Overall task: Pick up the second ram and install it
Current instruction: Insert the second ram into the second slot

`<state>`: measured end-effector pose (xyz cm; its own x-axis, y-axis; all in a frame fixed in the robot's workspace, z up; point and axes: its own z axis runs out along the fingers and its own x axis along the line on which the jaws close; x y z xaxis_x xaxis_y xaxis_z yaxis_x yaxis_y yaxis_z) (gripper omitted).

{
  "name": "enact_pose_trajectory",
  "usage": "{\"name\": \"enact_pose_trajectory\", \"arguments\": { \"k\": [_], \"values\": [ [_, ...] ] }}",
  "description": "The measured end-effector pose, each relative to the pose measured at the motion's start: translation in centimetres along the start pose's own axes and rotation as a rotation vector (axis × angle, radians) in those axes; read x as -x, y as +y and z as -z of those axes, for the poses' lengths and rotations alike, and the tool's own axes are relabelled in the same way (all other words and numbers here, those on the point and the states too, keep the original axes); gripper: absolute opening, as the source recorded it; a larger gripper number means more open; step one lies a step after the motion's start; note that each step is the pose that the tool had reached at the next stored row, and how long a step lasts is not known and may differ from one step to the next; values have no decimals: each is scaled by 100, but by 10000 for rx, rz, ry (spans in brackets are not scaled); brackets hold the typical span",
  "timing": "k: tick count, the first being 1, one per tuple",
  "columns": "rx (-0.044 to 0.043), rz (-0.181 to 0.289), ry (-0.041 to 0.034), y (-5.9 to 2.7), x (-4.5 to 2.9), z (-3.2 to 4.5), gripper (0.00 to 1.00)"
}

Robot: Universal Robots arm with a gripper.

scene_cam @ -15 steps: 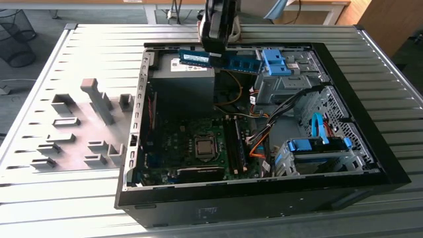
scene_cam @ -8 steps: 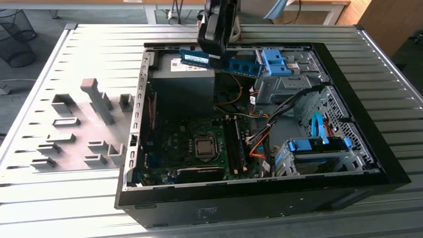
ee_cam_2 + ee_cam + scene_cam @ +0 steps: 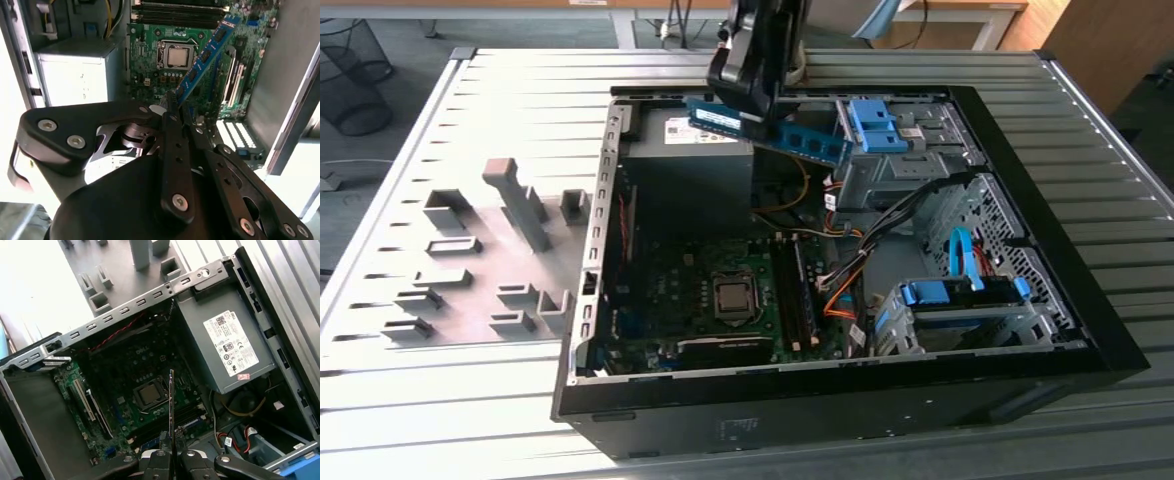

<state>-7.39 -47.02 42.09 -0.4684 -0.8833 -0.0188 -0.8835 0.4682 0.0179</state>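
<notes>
We rate the pick-up complete: the black gripper [image 3: 750, 112] clamps the thin blue-green ram stick [image 3: 809, 141] aloft over the open black computer case [image 3: 761, 425], well apart from the long black memory slots [image 3: 790, 295], so installation is outstanding

Open PC case [image 3: 854, 415] lies on slatted metal table [image 3: 520, 90]. Inside: motherboard [image 3: 674, 290] with bare processor [image 3: 734, 297], grey power supply [image 3: 687, 170] (white label on top), blue drive caddies [image 3: 961, 292]. Grey holder blocks [image 3: 520, 205] stand beside case.
</notes>
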Motion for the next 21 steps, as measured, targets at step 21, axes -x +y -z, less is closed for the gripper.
{"name": "enact_pose_trajectory", "arguments": {
  "k": [21],
  "values": [
    [-88, -3197, -6, -1, -2, -72, 14]
  ]
}}
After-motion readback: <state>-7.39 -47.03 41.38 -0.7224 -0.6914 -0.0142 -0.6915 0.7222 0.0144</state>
